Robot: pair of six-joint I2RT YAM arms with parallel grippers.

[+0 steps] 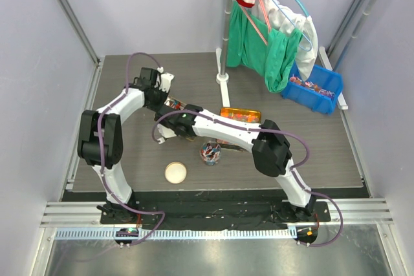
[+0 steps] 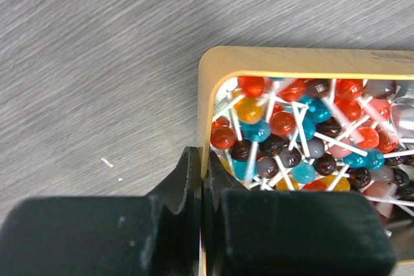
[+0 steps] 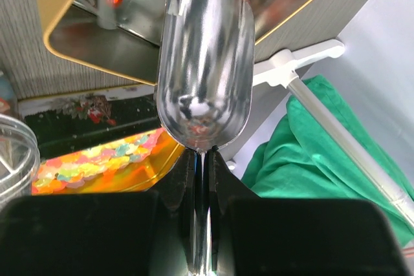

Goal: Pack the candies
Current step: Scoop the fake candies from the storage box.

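Note:
A gold-rimmed metal tray (image 2: 208, 82) holds many candies (image 2: 284, 127): small red, blue, dark and orange balls on white sticks. My left gripper (image 2: 202, 159) is shut on the tray's near rim; in the top view it (image 1: 165, 98) sits at the tray (image 1: 174, 103). My right gripper (image 3: 204, 156) is shut on the handle of a shiny metal scoop (image 3: 204, 56). The scoop's bowl is empty and its tip is inside the tilted tray, at the candies. A clear jar (image 1: 210, 152) with red, blue and white candies stands in front of the right arm.
A round lid (image 1: 175, 172) lies near the front. An orange tray of jelly pieces (image 1: 240, 116) sits behind the right arm and shows in the right wrist view (image 3: 97, 159). A blue bin (image 1: 315, 86), a white stand (image 1: 222, 82) and green cloth (image 1: 268, 50) are at the back right.

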